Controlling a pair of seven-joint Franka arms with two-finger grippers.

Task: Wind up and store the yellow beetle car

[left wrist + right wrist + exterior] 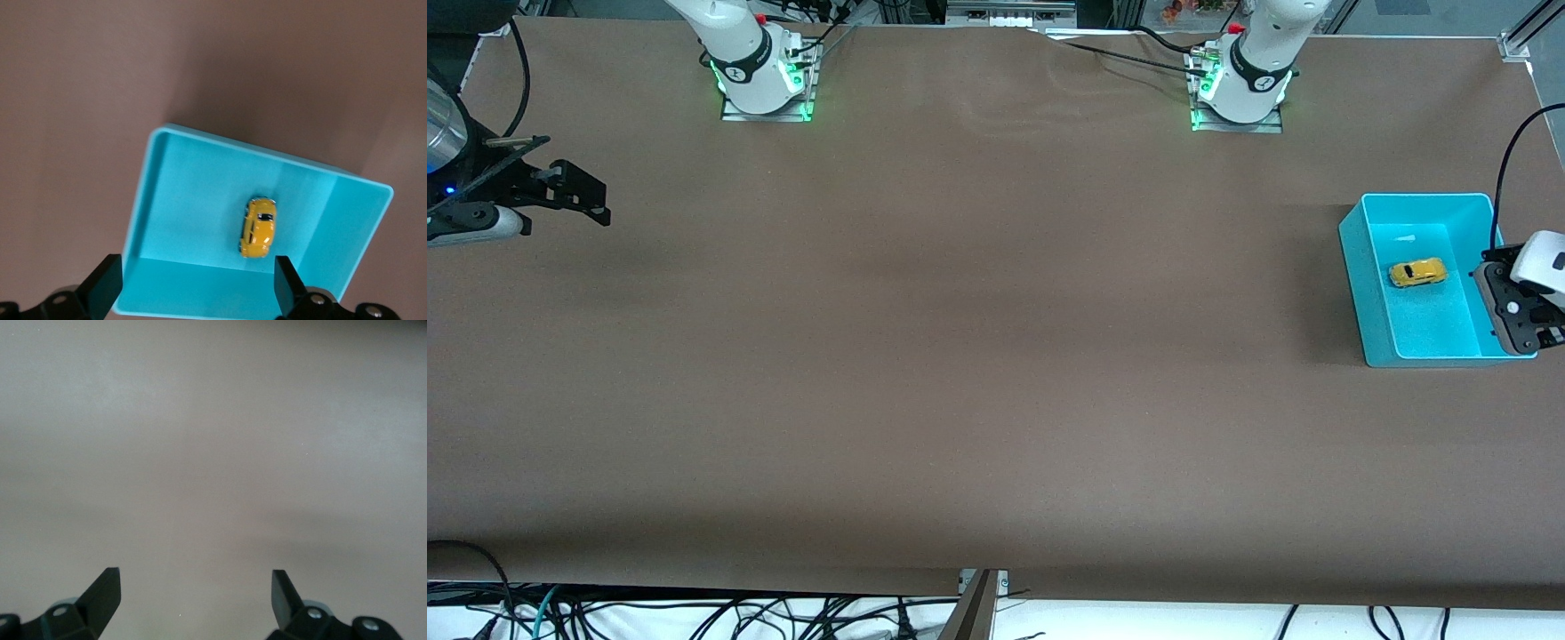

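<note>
Cables (694,618) below brown table (960,356); yellow beetle car (1417,273) in bin (1369,293).

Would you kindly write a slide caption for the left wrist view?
Open left claw above the turquoise bin, the yellow beetle car resting inside on its floor.

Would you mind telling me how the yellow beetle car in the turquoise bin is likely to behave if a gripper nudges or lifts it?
The yellow beetle car sits on its wheels, so a nudge would probably roll it along the turquoise bin floor. Its rounded, glossy-looking body may slip between fingers. It looks tiny beside the open left gripper, so likely light and rigid.
</note>
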